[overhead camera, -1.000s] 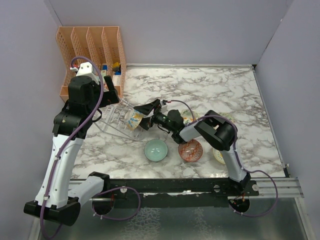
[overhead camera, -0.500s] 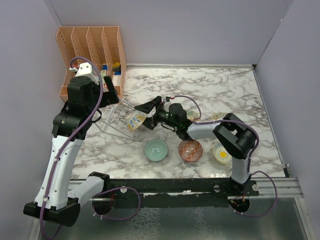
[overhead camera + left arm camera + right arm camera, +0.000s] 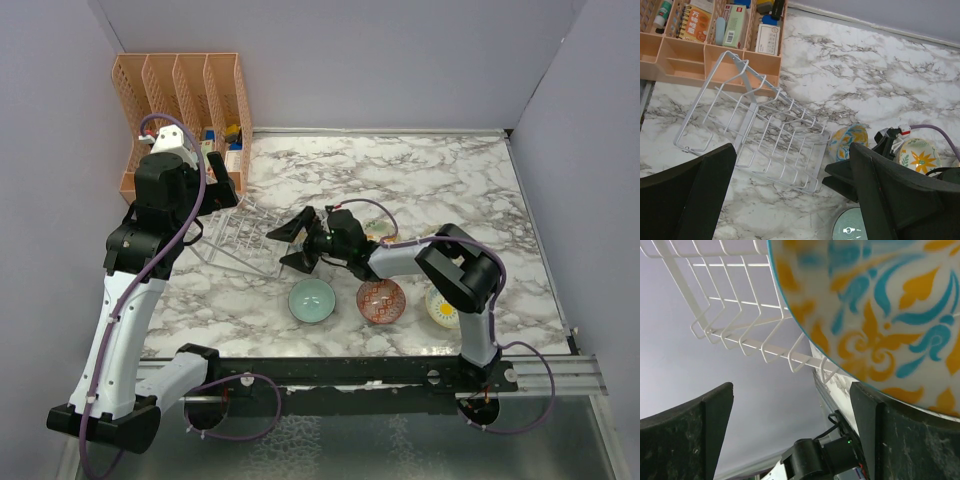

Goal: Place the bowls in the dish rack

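Observation:
The blue-and-orange floral bowl (image 3: pixel 847 142) stands on its edge at the right end of the white wire dish rack (image 3: pixel 765 135). It fills the upper right of the right wrist view (image 3: pixel 880 305), with the rack's prongs (image 3: pixel 740 315) behind it. My right gripper (image 3: pixel 280 250) is open, its fingers spread on either side of this bowl and not gripping it. My left gripper (image 3: pixel 220 190) is open and empty, hovering over the rack's far left end. On the table lie the teal bowl (image 3: pixel 312 300), the red-patterned bowl (image 3: pixel 381 302), the yellow-centred bowl (image 3: pixel 443 307) and a cream flowered bowl (image 3: pixel 917 159).
The orange plastic file organizer (image 3: pixel 185 100) stands in the back left corner, touching the rack's far end, with small boxes in it. Purple walls close the left, back and right sides. The right arm (image 3: pixel 400 255) stretches low over the table above the cream bowl.
My right gripper was open by the floral bowl at the rack's end. It has stayed open. The left arm has not moved.

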{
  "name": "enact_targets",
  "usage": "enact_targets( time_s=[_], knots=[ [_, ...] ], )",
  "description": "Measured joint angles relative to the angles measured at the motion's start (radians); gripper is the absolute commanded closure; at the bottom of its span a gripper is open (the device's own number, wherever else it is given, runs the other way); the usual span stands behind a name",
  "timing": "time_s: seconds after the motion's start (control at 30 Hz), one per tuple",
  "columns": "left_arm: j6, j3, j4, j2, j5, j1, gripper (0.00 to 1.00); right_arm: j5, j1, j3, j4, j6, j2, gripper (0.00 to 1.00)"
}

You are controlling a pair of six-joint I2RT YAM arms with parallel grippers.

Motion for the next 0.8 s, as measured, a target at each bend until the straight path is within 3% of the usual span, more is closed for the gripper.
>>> enact_targets(
  time_s=[0.23, 0.5, 0.63, 0.8],
  knots=[
    [0.006, 0.000, 0.000, 0.000, -0.007, 0.000, 0.01, 0.001, 0.000, 0.015, -0.107, -0.053, -0.031, 0.00],
    [0.011, 0.000, 0.000, 0.000, -0.018, 0.000, 0.01, 0.016, -0.005, 0.126, -0.415, -0.232, -0.174, 0.01],
    [0.014, 0.000, 0.000, -0.001, -0.018, 0.000, 0.01, 0.058, -0.006, 0.253, -0.639, -0.386, -0.211, 0.01],
    [0.016, 0.000, 0.000, -0.001, -0.018, 0.000, 0.01, 0.160, -0.007, 0.535, -0.948, -0.666, -0.158, 0.01]
  ],
)
